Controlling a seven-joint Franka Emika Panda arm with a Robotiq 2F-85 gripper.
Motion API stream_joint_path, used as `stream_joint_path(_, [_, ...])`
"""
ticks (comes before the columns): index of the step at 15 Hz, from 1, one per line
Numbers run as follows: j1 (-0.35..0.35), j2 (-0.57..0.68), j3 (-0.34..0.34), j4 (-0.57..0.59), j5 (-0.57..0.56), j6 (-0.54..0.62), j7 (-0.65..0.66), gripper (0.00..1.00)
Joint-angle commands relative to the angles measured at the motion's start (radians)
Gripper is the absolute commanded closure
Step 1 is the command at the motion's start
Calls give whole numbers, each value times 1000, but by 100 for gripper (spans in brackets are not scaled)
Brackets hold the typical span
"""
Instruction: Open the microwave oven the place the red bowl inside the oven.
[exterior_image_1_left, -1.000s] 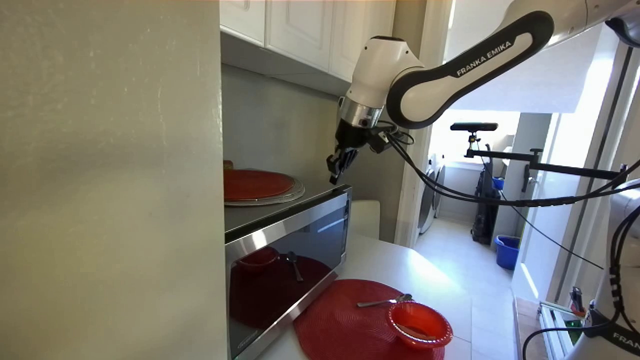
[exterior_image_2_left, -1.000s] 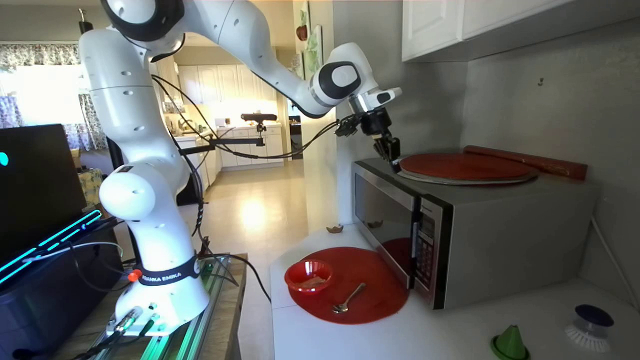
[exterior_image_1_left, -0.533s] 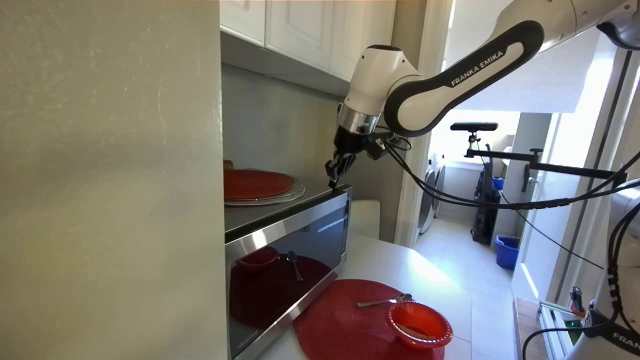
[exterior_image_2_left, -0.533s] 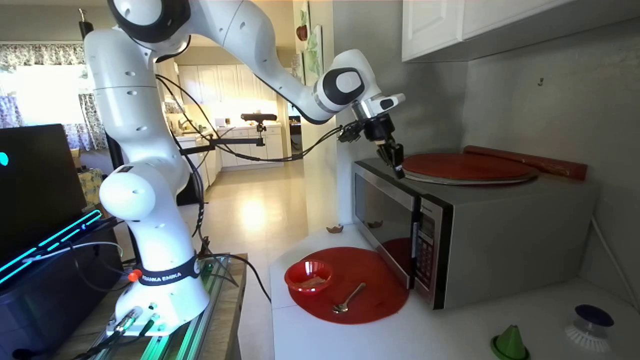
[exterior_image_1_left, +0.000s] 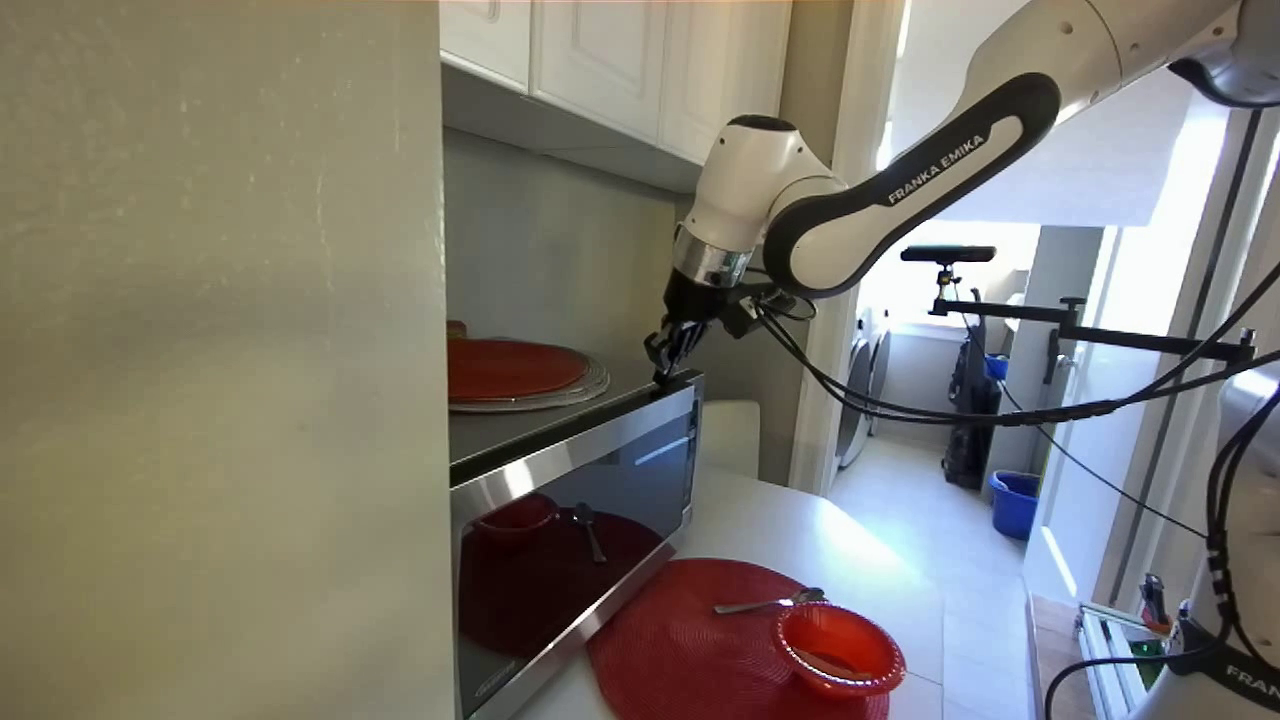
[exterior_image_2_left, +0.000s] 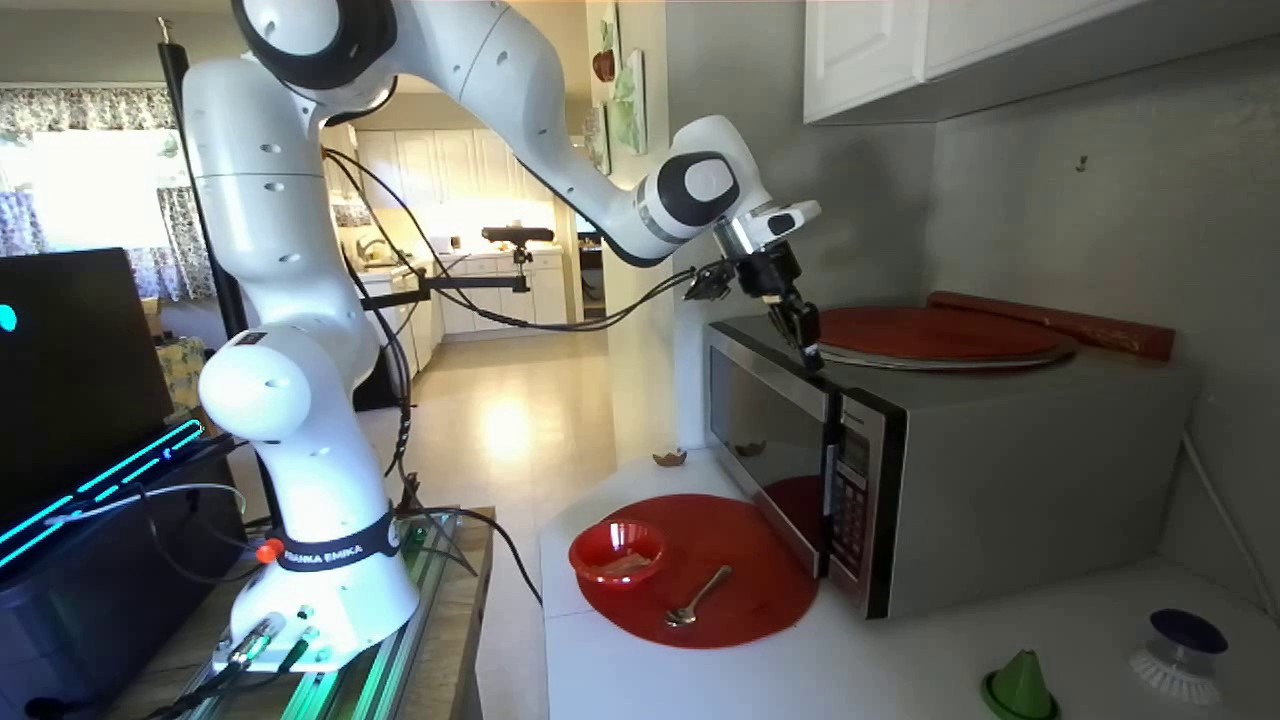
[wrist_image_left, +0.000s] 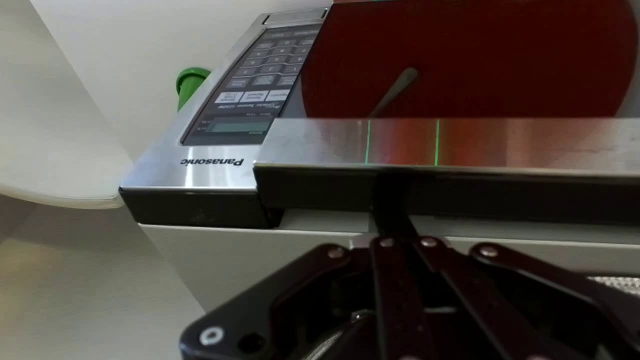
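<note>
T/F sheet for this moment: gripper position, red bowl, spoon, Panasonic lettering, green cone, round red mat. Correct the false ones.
1. The gripper is at the top front edge of the microwave oven. True.
2. The red bowl is inside the microwave oven. False: it sits outside, on the red placemat near its edge.
3. The spoon lies on the red placemat. True.
4. The Panasonic lettering reads upright in the wrist view. False: it appears upside down.
5. The green cone sits on top of the microwave oven. False: it stands on the white counter.
6. A round red mat lies over a paler layer on the microwave oven. True.
</note>
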Motion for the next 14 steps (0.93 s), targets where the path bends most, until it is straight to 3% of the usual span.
stream_joint_path(1, [9, 10, -19, -8, -62, 34, 68, 100])
stream_joint_path(6, [13, 8, -23, -25, -16, 12, 25, 100])
stream_joint_path(14, [14, -86, -27, -107, 213, -59, -187, 100])
